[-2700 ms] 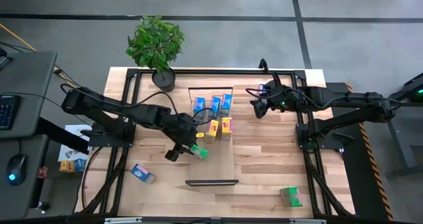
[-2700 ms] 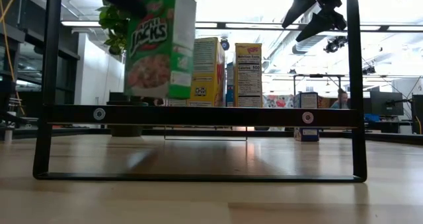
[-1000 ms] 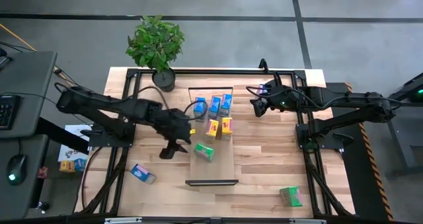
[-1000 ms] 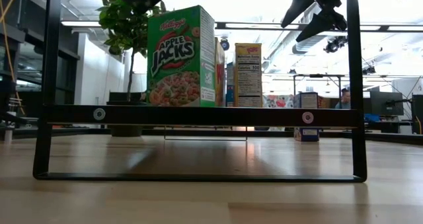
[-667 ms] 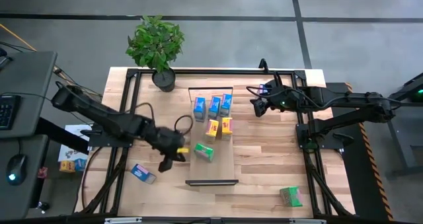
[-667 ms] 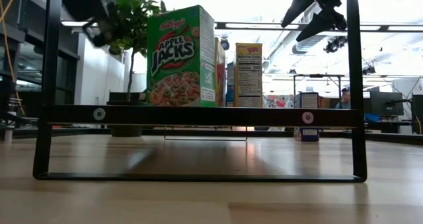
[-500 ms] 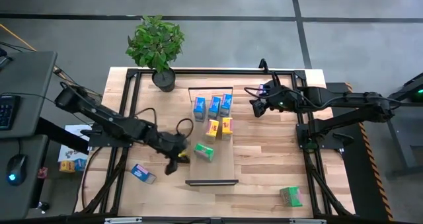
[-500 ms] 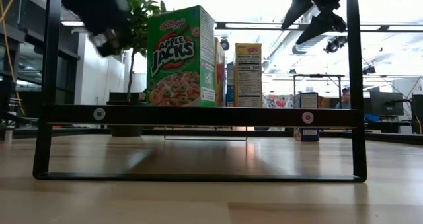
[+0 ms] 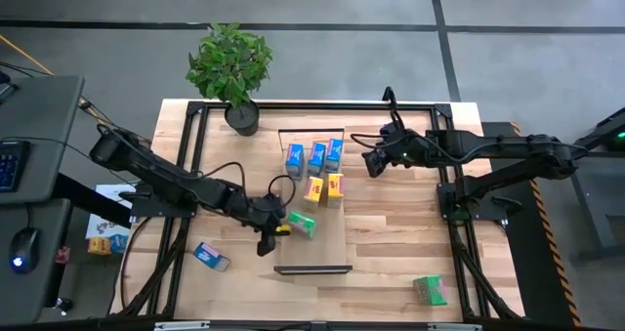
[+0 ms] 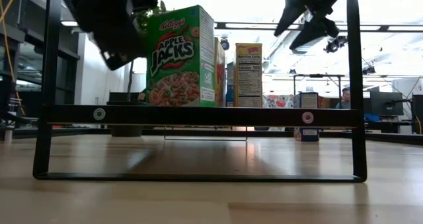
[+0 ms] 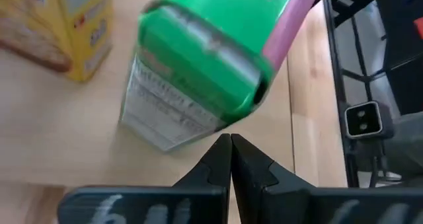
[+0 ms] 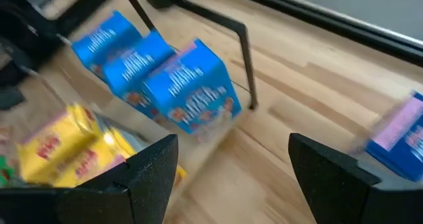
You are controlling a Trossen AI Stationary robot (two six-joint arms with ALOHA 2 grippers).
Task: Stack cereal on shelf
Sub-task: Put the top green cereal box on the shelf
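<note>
Shelf: the light-wood shelf [image 9: 314,245] with black end brackets lies mid-worktop, running from the far edge toward the near edge.
Cereal on shelf, count: six boxes standing. Three blue boxes [image 9: 314,156] in a row at the far end, two yellow boxes [image 9: 324,188] just nearer, one green box [image 9: 302,224] nearest.
Cereal off shelf, count: three. A blue box [image 9: 211,257] lies on the worktop [image 9: 391,243] near the near-left corner; a second green box [image 9: 428,290] lies near the near-right corner; another blue box stands right of the shelf near the far edge.
Total cereal on the worktop: nine; five blue, two yellow, two green.
My left tool [image 9: 266,241]: fingers pressed together and holding nothing, just beside the green box on the shelf, on its left side and apart from it.
My right tool [image 9: 372,164]: fingers spread wide, empty, hovering beside the right of the blue row near the far edge.
Progress, my judgement: about two thirds done; the green box looks freshly set down and stands upright.
Remaining, my judgement: fetch the three loose boxes, two from the near corners and one from right of the shelf, and stand them on the bare near half of the shelf.
Other item: one potted plant [image 9: 231,67] at the far-left corner.
</note>
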